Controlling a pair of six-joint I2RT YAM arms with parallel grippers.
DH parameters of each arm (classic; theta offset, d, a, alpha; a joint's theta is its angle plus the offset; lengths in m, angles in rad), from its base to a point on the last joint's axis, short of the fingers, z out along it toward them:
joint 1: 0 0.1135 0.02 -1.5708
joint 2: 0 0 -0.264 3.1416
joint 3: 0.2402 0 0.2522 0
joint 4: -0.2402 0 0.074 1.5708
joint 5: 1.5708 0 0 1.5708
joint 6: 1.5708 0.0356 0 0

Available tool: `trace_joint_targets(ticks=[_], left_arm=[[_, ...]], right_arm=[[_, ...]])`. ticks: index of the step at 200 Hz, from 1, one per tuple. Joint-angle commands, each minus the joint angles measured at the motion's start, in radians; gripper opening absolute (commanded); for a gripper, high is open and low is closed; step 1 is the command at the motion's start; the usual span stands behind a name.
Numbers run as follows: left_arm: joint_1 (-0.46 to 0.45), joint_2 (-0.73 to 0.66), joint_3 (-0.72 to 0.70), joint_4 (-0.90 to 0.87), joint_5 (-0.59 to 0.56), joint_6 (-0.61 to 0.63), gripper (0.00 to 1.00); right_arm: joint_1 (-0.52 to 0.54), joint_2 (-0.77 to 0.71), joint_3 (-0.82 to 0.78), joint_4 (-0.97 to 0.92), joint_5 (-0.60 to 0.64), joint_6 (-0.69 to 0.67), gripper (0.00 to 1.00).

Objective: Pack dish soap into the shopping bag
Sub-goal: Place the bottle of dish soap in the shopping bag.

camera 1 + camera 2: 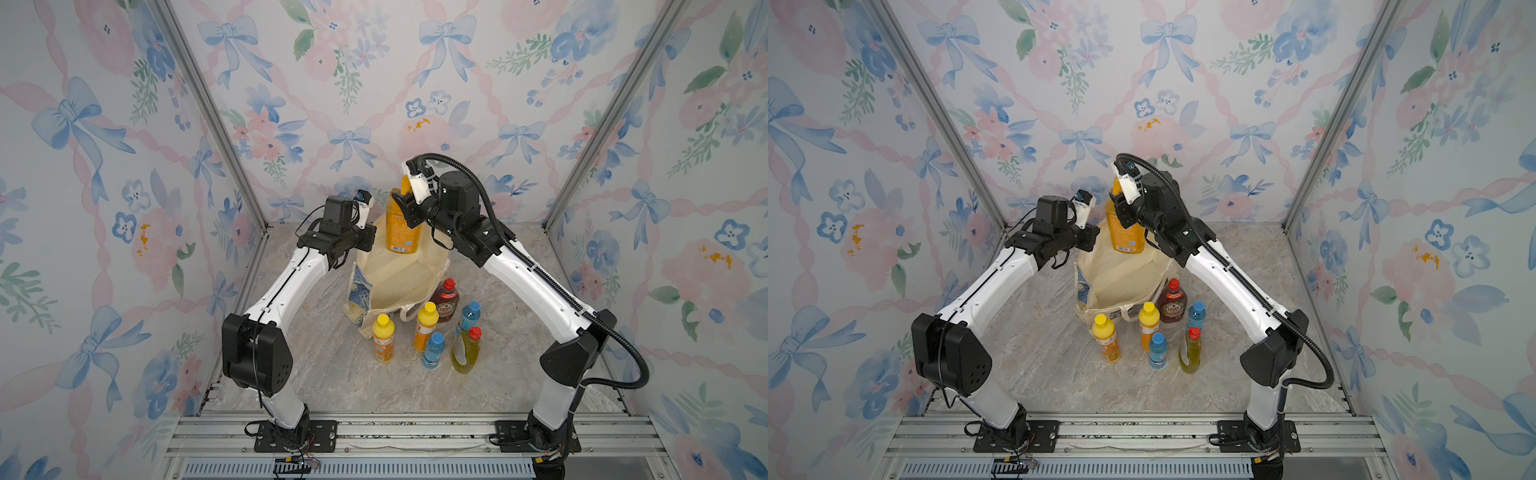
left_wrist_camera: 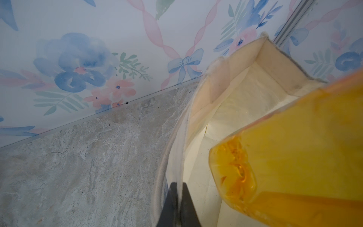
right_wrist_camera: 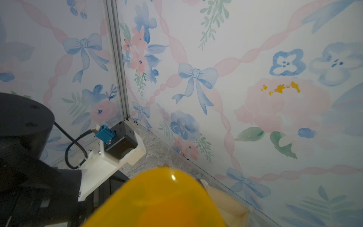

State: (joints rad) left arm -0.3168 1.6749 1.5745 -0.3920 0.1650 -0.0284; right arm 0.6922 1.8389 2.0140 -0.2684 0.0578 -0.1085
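Tabletop, bag, orange bottle aloft

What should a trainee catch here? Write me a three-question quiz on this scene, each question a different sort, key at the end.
1. True or false: the right gripper is empty.
2. The left gripper pinches: A) a blue bottle, B) the bag at its rim, C) nothing.
3. How many bottles stand on the table outside the bag?
Key: 1 false, it holds the big orange bottle; 2 B; 3 six.

Top views look down on everything; close wrist views share the orange bottle.
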Motion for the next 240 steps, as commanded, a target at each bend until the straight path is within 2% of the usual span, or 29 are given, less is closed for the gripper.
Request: trace_joint_targets(ticks=[1,17,42,78,98,180,240], left_arm=[[-0.008,-0.004,0.010,-0.010,-0.001,0.022,0.00],[-0.010,-0.008,0.006,-0.009,-0.006,0.025,0.00],[-0.010,-0.009,0.004,-0.010,-0.017,0.031,0.00],[-0.011,-0.007,0.004,-0.009,-0.011,0.035,0.00],[-0.012,-0.003,0.007,-0.010,-0.014,0.037,0.00],[-0.016,0.003,0.015,-0.009,-0.024,0.039,0.00],[-0.017,-0.004,0.013,-0.010,-0.069,0.041,0.00]], right_arm=[[-0.007,-0.042,-0.042,0.270,-0.018,-0.012,0.00],[-0.033,-0.043,-0.113,0.324,-0.042,0.011,0.00],[-0.102,-0.050,-0.212,0.422,-0.172,0.089,0.00],[-0.181,0.002,-0.250,0.474,-0.357,0.147,0.00],[-0.197,0.034,-0.260,0.489,-0.432,0.121,0.00],[-0.158,0.128,-0.234,0.382,-0.393,-0.118,0.00],[-0.177,0.201,-0.225,0.436,-0.390,-0.142,0.00]])
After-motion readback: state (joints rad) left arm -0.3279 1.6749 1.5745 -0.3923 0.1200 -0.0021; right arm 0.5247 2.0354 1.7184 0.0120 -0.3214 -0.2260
